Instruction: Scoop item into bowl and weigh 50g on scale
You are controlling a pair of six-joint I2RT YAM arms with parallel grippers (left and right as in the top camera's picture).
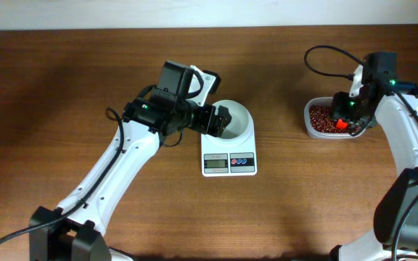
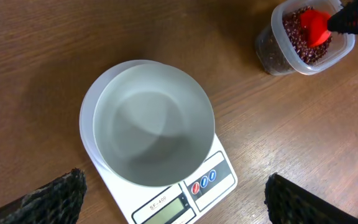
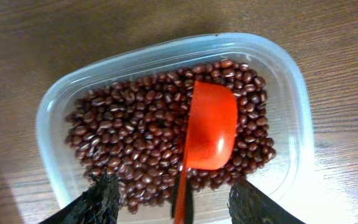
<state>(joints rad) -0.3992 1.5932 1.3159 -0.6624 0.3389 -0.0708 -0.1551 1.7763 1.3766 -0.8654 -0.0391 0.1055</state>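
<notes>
Where the beans [image 3: 135,137] sit: heaped in the clear tub [image 3: 48,118], with none in the bowl, so your weighing has, by the look of it, not yet begun.
Scoop [image 3: 211,124]: orange, lying on the heap toward the tub's right side with its handle pointing back at the wrist. It looks placed to dig in and lift a load.
Right gripper [image 3: 179,205]: your jaws stand part-way apart. The handle runs between them and out of the bottom of the wrist view, and you cannot tell whether the pads bite on it.
Tub's position: well apart from the scale, on your right arm's side, so each load likely has to cross bare table [image 1: 64,80].
Bowl [image 2: 154,124]: white and empty, centred on the platform, so whatever you tip in should register at once.
Scale [image 1: 228,164]: the display and three buttons face front, clear of the bowl for reading. The digits are too small to make out.
Left gripper [image 1: 222,120]: your jaws are spread wide and hold nothing. It hangs over the bowl, apparently clear of it, which would keep its weight off the platform.
</notes>
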